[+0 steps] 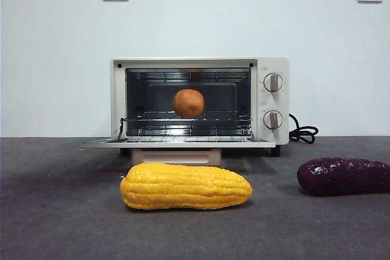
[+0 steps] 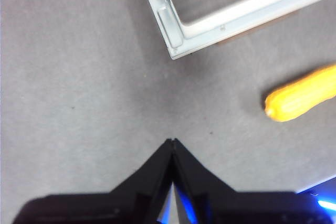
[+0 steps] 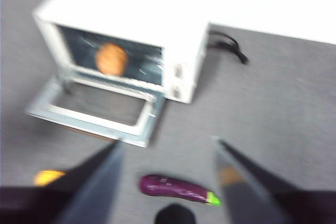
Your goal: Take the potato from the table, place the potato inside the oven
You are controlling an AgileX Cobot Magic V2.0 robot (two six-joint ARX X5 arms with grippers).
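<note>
Front view shows the potato sitting on the wire rack inside the oven, whose door lies folded down flat, so the placing looks done. A corn cob and a purple eggplant lie on the table in front, untouched. The right gripper hangs above the eggplant, jaws spread wide and empty. The left gripper waits over bare table, jaws pressed together.

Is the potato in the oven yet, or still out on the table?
In. The potato sits on the wire rack inside the oven, behind the dropped-open door; neither gripper holds it.
</note>
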